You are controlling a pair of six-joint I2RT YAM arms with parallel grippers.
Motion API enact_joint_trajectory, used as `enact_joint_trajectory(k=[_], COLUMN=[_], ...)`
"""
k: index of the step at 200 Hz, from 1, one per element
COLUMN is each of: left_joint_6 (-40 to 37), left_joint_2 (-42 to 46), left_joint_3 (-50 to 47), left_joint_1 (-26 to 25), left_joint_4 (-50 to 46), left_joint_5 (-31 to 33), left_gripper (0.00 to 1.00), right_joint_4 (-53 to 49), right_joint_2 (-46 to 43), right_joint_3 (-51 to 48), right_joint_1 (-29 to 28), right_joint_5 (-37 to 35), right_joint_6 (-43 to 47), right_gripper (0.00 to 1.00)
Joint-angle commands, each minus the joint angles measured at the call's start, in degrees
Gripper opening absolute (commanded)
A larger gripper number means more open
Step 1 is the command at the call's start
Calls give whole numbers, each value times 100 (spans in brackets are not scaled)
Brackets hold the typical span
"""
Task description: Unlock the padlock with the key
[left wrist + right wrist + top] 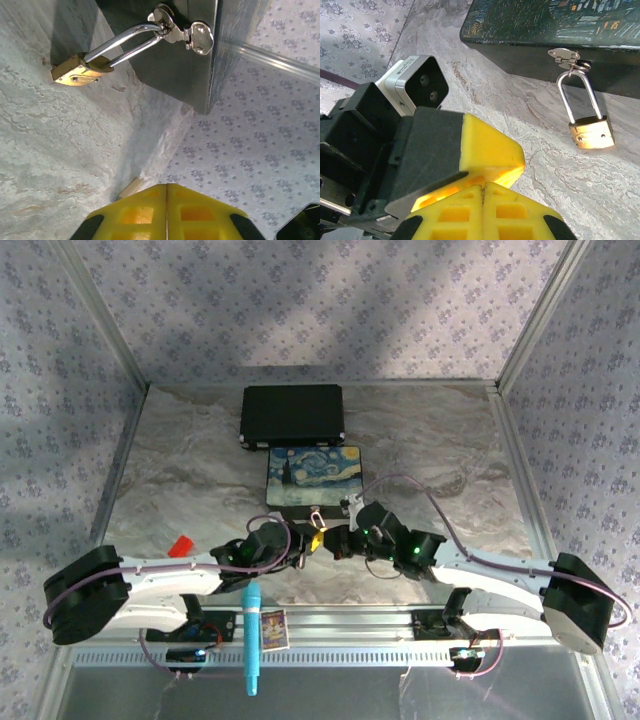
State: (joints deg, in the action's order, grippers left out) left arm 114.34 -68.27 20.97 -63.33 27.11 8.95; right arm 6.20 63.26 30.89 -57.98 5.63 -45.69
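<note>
The brass padlock [591, 132] hangs by its silver shackle [577, 95] from the hasp [565, 55] on the front of the painted box [545, 20]. Its body rests on the marble table. In the left wrist view the padlock [77, 72] lies up and to the left, well ahead of my left gripper [166, 186], which is shut with its yellow pads pressed together. My right gripper [483, 185] is shut too, and its tip touches the left gripper's yellow fingers [490, 142]. From above, the two grippers [322, 540] meet just in front of the box [315, 475]. The key is hidden.
A black case [292, 412] lies behind the painted box. A small red piece [181, 545] sits just behind the left arm. A blue pen [252, 640] and a card [272, 628] lie at the near edge. A tan block [131, 187] shows just beyond the left fingertips.
</note>
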Motion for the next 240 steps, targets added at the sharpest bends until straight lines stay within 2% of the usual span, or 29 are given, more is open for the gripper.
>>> enact_joint_trajectory(k=[1,9,15,20,33,39,47,53,89,111,124,158,191,240], left_joint_6=[-142,-224,-299,-400,-814,-1105,-1465,-1719,-3064,-3577,-3766,-3972,-3925,-3903], left_joint_2=[-72,-59,-38,-22,64,115,191,236,458,576,600,672,766,1085], left_joint_3=[148,187,240,281,409,484,561,570,311,354,364,451,322,112], left_joint_1=[40,57,58,66,73,92,108,109,161,163,163,154,146,163], left_joint_4=[-109,-171,-275,-364,-520,-630,-741,-710,664,1062,1331,1525,1589,1727], left_joint_5=[-55,-56,-66,-61,53,131,251,337,536,437,322,103,192,385], left_gripper=[0,0,0,0,0,0,0,0,0,0,0,0,0,0], right_joint_4=[-52,-31,-14,2,228,409,674,854,2009,2797,2848,3398,3696,4004], right_joint_2=[-42,-66,-97,-145,-328,-433,-565,-646,-752,-604,-500,-166,42,264], right_joint_3=[-44,-78,-112,-153,-315,-411,-526,-593,-826,-912,-800,-778,-684,-807], right_joint_1=[47,56,72,91,175,227,320,403,987,1176,1183,1184,1152,1160], right_joint_5=[114,106,85,66,80,110,207,335,1349,1895,2055,2233,2393,2407], right_joint_6=[-58,-94,-139,-209,-361,-436,-529,-604,-1196,-1485,-1454,-1592,-1623,-1790], right_gripper=[1,3,9,19,56,70,83,86,81,70,64,52,34,34])
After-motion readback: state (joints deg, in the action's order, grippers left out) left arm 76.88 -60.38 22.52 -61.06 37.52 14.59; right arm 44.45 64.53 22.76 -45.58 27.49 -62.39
